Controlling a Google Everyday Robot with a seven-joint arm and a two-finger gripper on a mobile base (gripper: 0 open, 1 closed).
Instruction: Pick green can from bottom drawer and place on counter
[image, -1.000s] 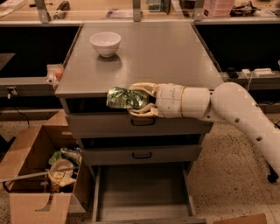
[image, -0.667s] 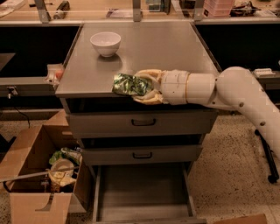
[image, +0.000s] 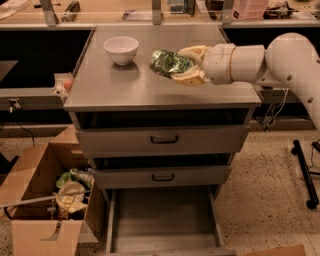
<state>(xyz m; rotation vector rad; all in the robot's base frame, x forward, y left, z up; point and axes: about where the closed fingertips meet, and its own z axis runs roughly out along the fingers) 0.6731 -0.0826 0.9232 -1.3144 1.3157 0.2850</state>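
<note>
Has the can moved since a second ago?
Yes. The claw has carried the can from the counter's front edge up over the counter, beside the bowl.

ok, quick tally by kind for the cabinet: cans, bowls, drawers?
Cans: 1, the green can, held in the end effector over the counter
Bowls: 1, the white bowl on the counter
Drawers: 3, with the bottom drawer open
Total: 5
</note>
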